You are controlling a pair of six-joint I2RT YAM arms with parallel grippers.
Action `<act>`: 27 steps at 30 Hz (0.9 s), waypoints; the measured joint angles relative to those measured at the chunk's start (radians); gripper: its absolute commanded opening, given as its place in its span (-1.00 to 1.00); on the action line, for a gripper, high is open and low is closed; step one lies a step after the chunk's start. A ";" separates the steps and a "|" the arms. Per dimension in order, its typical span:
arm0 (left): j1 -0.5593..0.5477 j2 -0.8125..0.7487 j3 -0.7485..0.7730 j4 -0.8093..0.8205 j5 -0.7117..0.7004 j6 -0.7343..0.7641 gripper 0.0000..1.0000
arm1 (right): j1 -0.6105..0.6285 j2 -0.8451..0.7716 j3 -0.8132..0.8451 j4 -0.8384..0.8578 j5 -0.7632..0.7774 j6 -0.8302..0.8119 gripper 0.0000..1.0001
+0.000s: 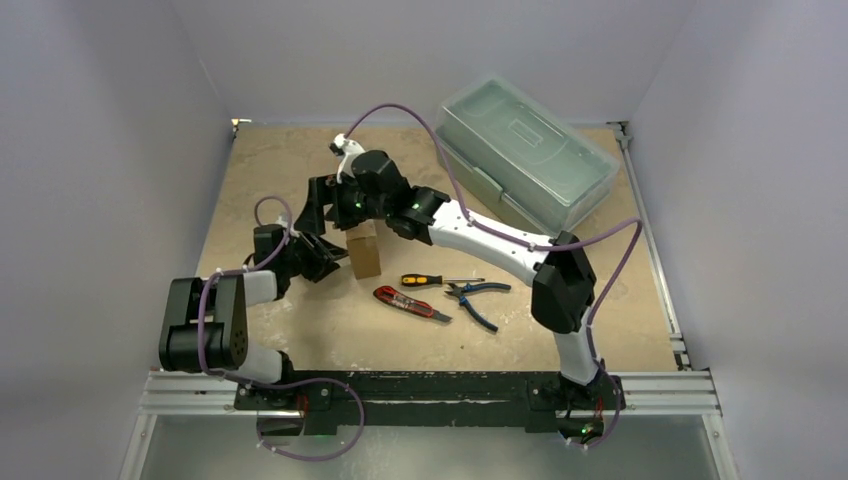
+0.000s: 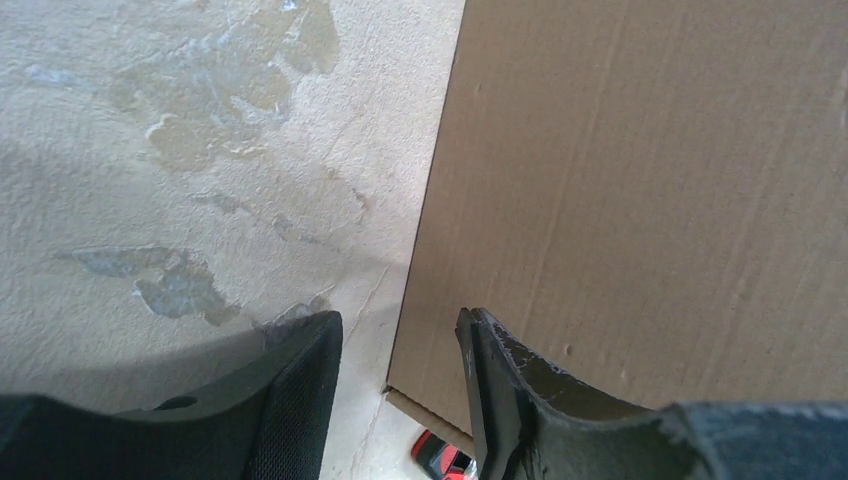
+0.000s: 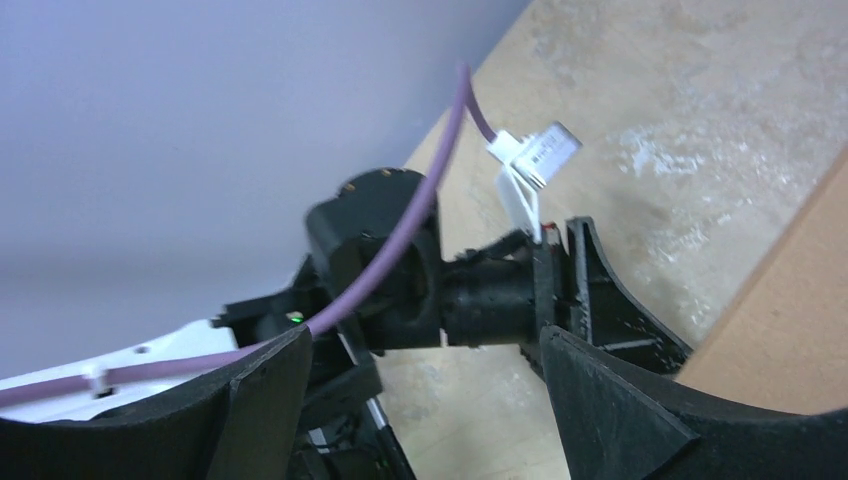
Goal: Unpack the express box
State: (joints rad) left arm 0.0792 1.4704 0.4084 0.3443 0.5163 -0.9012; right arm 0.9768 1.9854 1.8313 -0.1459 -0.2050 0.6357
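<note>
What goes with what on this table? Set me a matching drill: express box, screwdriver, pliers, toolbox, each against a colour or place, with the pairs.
Things:
1. express box
2. screwdriver
3. pliers
4. toolbox

Colour or place:
A. blue handles
B. translucent, at the far right
C. plain brown cardboard
D. yellow and black handle

Pairs: 1-C, 2-D, 3-A, 4-B

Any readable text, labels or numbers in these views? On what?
No legible text in any view.
express box: plain brown cardboard, no print on the faces shown.
white cable connector: blurred, unreadable.
utility knife, screwdriver, pliers, plastic toolbox: too small to read any marking.
</note>
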 measured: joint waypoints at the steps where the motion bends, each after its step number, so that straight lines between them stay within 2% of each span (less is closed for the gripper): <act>1: 0.000 -0.005 0.007 -0.023 0.000 0.005 -0.04 | -0.002 0.008 0.000 -0.010 0.000 0.000 0.76; 8: 0.003 -0.079 0.057 -0.195 -0.037 0.059 0.15 | -0.010 0.023 0.042 -0.105 0.014 -0.025 0.97; 13: 0.033 -0.148 0.138 -0.355 -0.064 0.127 0.25 | -0.008 0.018 0.163 -0.199 0.061 -0.079 0.98; 17: 0.059 -0.235 0.201 -0.473 -0.101 0.192 0.27 | -0.008 -0.055 0.158 -0.272 0.118 -0.134 0.98; 19: 0.063 -0.280 0.246 -0.522 -0.126 0.234 0.27 | -0.008 -0.145 0.088 -0.285 0.161 -0.166 0.98; 23: 0.063 -0.329 0.324 -0.568 -0.158 0.298 0.27 | -0.006 -0.426 -0.176 -0.278 0.302 -0.218 0.98; 27: 0.063 -0.327 0.385 -0.581 -0.166 0.338 0.33 | -0.006 -0.723 -0.533 -0.197 0.471 -0.277 0.98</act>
State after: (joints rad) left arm 0.1421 1.1439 0.7929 -0.2367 0.3504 -0.5632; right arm 0.9703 1.2621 1.2984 -0.3428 0.2661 0.3588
